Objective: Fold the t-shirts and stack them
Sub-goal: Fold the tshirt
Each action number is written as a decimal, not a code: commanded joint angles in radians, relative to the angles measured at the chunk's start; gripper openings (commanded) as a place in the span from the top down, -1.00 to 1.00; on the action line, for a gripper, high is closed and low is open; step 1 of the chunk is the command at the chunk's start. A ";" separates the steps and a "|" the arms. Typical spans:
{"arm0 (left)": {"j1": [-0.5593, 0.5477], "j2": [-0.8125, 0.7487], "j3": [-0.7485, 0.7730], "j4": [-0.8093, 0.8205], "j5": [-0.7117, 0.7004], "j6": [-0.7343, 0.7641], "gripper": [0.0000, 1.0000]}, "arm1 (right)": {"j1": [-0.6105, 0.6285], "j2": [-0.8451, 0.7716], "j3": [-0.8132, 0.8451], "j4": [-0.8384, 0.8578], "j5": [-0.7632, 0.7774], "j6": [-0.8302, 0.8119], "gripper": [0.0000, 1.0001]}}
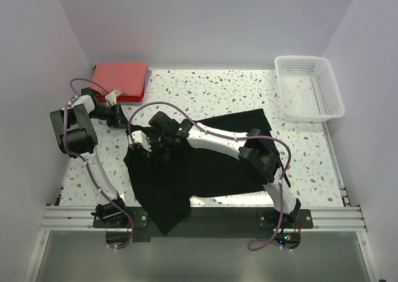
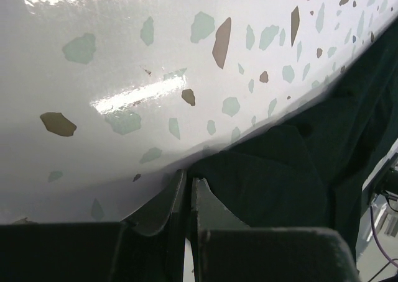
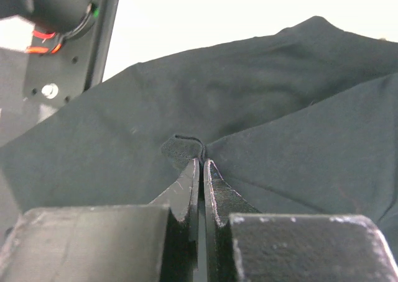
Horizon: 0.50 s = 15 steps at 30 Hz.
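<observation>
Basket (image 1: 311, 115), red shirts (image 1: 120, 79) fill far corners.

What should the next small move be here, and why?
Probably open the right gripper: it is shut on a pinched ridge of the black t-shirt, which lies spread out, and the left gripper is closed at its edge, so opening lets go of the ridge.

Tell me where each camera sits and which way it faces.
Top external: above and behind the bases, looking down on table, left arm, right arm, black t-shirt.
Left wrist: on left arm, facing shirt's edge past the closed left gripper.
Right wrist: on right arm, facing cloth pinched by right gripper.
Shared: all show the black t-shirt.
</observation>
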 commanded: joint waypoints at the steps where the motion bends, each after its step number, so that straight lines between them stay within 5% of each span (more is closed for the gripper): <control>1: 0.019 0.041 0.021 0.082 -0.165 0.030 1.00 | 0.002 -0.080 -0.040 0.009 -0.077 0.006 1.00; 10: 0.019 0.041 0.023 0.079 -0.158 0.030 1.00 | 0.005 0.015 0.035 0.021 -0.067 0.060 1.00; 12: 0.020 0.033 0.023 0.076 -0.161 0.033 1.00 | 0.000 0.023 0.073 -0.022 -0.049 0.067 0.37; 15: 0.020 0.035 0.032 0.065 -0.162 0.044 1.00 | -0.050 -0.026 0.047 -0.024 -0.020 0.118 -0.15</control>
